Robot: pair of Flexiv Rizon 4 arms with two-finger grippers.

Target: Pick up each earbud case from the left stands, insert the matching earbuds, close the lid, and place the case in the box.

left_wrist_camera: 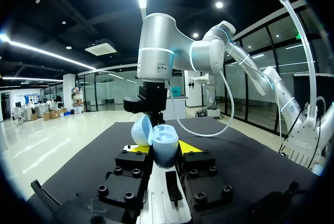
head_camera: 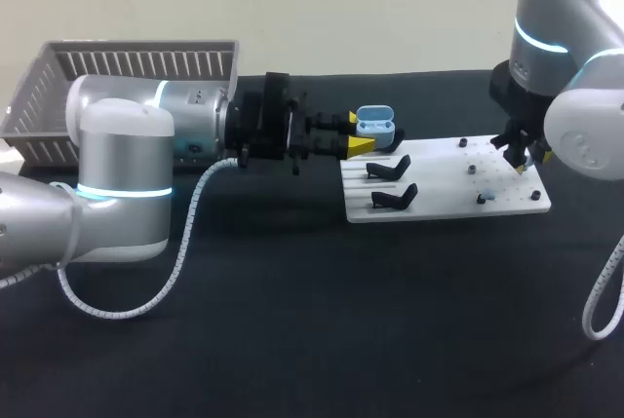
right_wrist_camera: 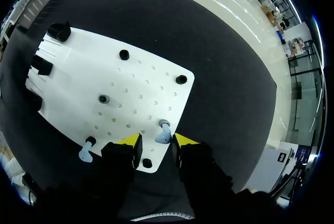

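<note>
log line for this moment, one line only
left jaws shut on open earbud case | right jaws open around earbud | earbud on white board

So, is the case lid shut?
No, in the left wrist view the case has its lid tipped back, leaving the inside open.

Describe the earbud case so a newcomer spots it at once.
A white board lies on the black table; at its far left corner, between the left gripper's yellow tips, is the earbud case. It is light blue, lid open; the two stands beside it are black and bare.
</note>
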